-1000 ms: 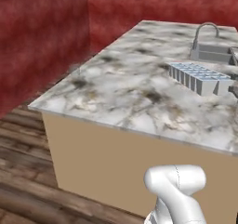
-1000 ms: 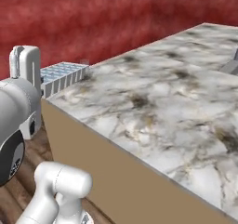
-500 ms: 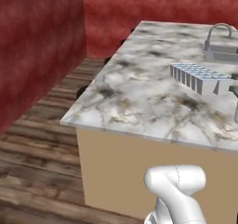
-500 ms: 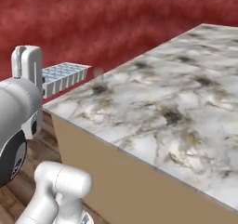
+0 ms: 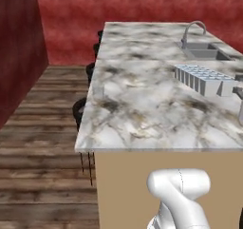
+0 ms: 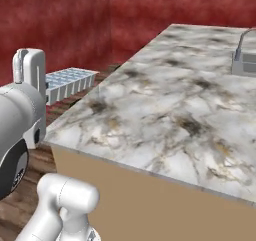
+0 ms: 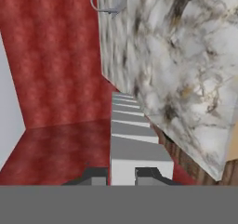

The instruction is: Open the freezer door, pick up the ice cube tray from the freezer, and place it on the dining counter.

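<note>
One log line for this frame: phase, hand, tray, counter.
phase: carrying to counter | hand: shut on ice cube tray | tray: held in air, not yet set down | dining counter: ahead, sink at far end

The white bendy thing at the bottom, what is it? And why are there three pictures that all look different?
That is a robot arm in a pretend, computer-drawn kitchen. Two cameras sit behind it, one to its left and one to its right, so both show the same marble counter from two sides. The counter has a sink with a faucet, and stools stand beside it. The third camera is on the robot's hand and looks along its gripper, so that picture is tipped sideways. The gripper pinches an ice cube tray. It holds the tray in the air by the counter's edge and has not put it down yet.
</note>
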Tool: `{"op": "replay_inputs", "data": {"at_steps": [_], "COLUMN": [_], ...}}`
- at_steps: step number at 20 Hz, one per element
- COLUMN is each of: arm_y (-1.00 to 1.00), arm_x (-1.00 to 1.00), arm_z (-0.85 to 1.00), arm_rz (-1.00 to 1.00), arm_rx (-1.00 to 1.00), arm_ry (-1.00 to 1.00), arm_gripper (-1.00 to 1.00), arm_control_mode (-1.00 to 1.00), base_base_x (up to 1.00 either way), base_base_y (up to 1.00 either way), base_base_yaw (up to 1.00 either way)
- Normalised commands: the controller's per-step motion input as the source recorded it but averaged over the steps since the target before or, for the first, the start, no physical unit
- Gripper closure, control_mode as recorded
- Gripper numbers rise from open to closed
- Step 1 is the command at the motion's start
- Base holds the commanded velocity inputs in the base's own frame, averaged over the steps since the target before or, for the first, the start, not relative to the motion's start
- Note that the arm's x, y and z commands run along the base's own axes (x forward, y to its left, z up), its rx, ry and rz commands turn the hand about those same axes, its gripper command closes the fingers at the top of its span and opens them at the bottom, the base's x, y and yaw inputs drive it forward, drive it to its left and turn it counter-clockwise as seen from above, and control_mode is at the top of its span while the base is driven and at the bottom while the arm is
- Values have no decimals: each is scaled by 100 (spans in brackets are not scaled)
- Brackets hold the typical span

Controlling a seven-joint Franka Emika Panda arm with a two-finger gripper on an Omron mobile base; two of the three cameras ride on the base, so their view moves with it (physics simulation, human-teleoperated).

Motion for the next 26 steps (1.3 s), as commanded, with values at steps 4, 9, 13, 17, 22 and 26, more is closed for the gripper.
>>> {"op": "replay_inputs", "data": {"at_steps": [4,9,13,17,22,26], "arm_y": [0,0,0,0,0,3], "arm_x": [0,0,0,0,0,24], "arm_z": [0,0,0,0,0,-6], "arm_rz": [0,0,0,0,0,0], "arm_rx": [0,0,0,0,0,-1], "arm_ry": [0,0,0,0,0,0], "arm_gripper": [100,100,100,100,100,100], "arm_control_mode": [100,100,100,100,100,-100], "base_base_x": [44,45,48,60,45,19], "base_base_y": [42,38,29,30,22,10], "base_base_yaw": [-44,-32,-19,-12,-3,0]}}
